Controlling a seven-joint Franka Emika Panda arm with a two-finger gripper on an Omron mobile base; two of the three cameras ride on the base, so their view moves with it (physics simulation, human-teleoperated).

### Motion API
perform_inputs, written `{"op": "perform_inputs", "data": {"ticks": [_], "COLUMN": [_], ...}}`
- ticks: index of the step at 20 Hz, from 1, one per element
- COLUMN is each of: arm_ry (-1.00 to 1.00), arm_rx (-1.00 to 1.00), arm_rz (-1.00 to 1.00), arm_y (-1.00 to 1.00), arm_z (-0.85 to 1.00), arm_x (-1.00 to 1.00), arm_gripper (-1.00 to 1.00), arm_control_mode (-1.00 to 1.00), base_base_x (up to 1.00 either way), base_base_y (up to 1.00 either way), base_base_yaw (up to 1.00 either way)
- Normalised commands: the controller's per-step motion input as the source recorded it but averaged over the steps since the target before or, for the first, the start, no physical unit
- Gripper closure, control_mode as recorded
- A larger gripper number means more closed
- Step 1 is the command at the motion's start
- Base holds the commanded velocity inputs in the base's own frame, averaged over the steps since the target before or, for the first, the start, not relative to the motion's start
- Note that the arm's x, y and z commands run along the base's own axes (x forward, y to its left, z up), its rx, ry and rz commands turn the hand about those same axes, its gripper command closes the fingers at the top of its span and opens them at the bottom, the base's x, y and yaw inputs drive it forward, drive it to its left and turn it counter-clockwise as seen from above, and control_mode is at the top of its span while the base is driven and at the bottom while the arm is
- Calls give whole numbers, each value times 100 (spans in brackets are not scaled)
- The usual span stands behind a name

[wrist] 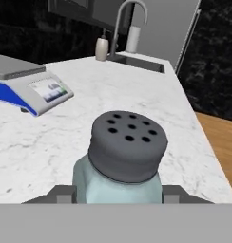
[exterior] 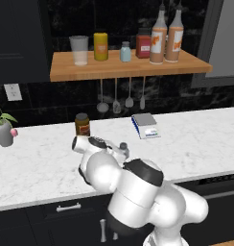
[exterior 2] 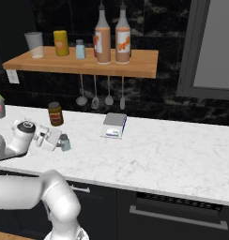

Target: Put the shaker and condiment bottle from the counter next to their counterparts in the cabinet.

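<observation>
Closest to the hand camera, the shaker (wrist: 123, 161) is clasped low on its body by the gripper (wrist: 118, 193), upright on the counter (wrist: 137, 99), ready for lifting toward the cabinet (exterior: 128, 69).

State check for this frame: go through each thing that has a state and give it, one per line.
shaker: upright on the counter, between the gripper fingers
gripper: closing around the shaker
two condiment bottles: upright, side by side on the cabinet shelf
shelf shaker: upright
brown jar: lidded, upright
</observation>
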Motion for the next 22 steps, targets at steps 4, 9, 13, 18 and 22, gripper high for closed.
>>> {"op": "perform_inputs", "data": {"ticks": [4,9,13,18,22], "arm_ry": [-15,0,1,2,11], "arm_rx": [0,0,2,0,0], "arm_rz": [11,5,0,3,16], "arm_y": [0,-1,-11,-16,-6], "arm_z": [99,100,97,78,85], "arm_x": [-77,-58,-53,-38,-2], "arm_gripper": [100,100,100,100,100], "arm_control_mode": [-100,-100,-100,-100,-100], "base_base_x": [0,0,0,0,0], "base_base_y": [0,0,0,0,0], "base_base_yaw": [0,0,0,0,0]}}
